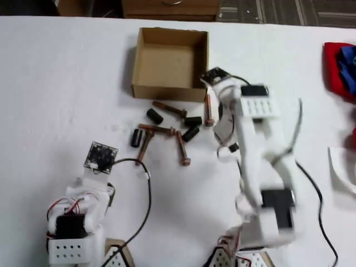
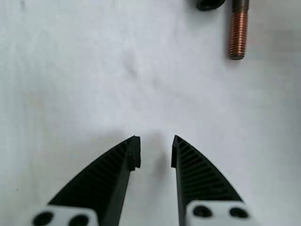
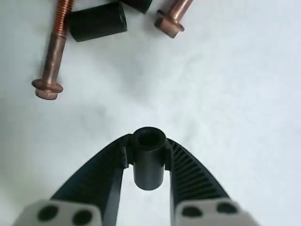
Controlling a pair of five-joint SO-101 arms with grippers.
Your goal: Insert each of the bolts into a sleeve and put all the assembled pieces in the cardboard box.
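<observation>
Nearest the arm bases, the left gripper (image 2: 155, 151) sits low over the white table (image 1: 67, 83). Its 2 ribbed black fingers (image 2: 117, 174) are parted, with bare tabletop in the gap and nothing held. Just ahead of it in its wrist view lie the threaded copper end of 1 bolt (image 2: 238, 33) and the rim of a black sleeve (image 2: 210, 4).

Farther out, the loose parts are scattered mid-table. The high view shows 5 bolts (image 1: 169, 109), all copper-coloured metal. Each has a flanged hex head, a smooth shank and a threaded tip, and they lie flat at different angles. Among them lie 4 loose sleeves (image 1: 154, 116), which are short, matte black, hollow cylinders on their sides. Several of these touch or nearly touch a bolt.

Beside the near right edge of this scatter, the right gripper (image 3: 149, 150) has its 2 fingers clamped on a 5th sleeve (image 3: 149, 165). That one stands upright between the pads with its round bore facing the wrist camera, which makes 5 sleeves in all.

Farthest off stands the cardboard box (image 1: 167, 92), a square, open-topped box of plain brown board. Every bolt and sleeve is outside it, on the table or in the right gripper
</observation>
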